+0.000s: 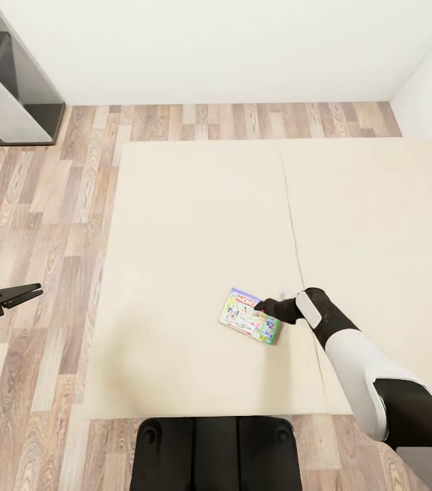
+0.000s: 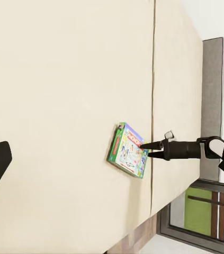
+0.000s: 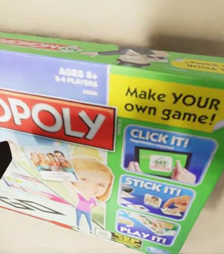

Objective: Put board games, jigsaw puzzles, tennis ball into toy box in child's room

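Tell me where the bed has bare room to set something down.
The bed is bare between its left edge and the seam, all the way to its far edge, and right of the seam too. It is crowded near the seam at the near end, where the Monopoly box is held up over the bed by the right gripper.

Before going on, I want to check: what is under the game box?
The game box is held tilted above the beige bed; mattress shows all around it. Whatever is directly beneath the box is covered. The right tool is at its edge.
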You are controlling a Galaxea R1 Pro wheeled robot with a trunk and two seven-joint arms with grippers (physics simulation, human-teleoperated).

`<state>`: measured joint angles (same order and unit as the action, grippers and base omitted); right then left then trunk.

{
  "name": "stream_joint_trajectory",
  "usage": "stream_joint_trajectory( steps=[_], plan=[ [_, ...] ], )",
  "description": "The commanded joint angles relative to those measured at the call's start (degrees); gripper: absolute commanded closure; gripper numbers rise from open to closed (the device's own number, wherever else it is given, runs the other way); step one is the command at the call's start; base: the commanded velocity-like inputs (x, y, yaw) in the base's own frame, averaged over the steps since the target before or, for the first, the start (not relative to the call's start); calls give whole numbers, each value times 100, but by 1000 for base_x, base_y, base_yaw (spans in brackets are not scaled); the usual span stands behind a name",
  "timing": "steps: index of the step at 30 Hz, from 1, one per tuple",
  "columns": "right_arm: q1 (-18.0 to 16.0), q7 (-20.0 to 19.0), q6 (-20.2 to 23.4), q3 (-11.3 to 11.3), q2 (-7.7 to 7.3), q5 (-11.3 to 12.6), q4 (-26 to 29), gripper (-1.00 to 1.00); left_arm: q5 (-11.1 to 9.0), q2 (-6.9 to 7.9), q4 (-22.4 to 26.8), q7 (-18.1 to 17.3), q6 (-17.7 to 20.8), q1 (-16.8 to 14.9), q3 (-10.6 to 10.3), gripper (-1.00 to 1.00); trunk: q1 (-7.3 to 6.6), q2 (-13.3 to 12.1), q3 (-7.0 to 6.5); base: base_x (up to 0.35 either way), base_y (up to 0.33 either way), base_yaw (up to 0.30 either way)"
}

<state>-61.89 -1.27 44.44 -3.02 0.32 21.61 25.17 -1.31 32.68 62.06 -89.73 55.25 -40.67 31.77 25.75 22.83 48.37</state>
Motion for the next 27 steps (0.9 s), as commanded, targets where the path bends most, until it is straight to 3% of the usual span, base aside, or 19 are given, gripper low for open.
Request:
stream_joint_trajectory(
  steps=[1, 27],
  plan=[
    [-4, -14, 30, -32, 0, -16, 6, -100, 8, 1, -1, -27, 62, -2, 2, -100, 3, 9, 6, 0, 56, 0],
    [-7, -14, 30, -36, 4, -16, 6, -100, 8, 1, -1, -27, 64, -2, 8, -100, 3, 9, 6, 0, 45, 0]
  ],
)
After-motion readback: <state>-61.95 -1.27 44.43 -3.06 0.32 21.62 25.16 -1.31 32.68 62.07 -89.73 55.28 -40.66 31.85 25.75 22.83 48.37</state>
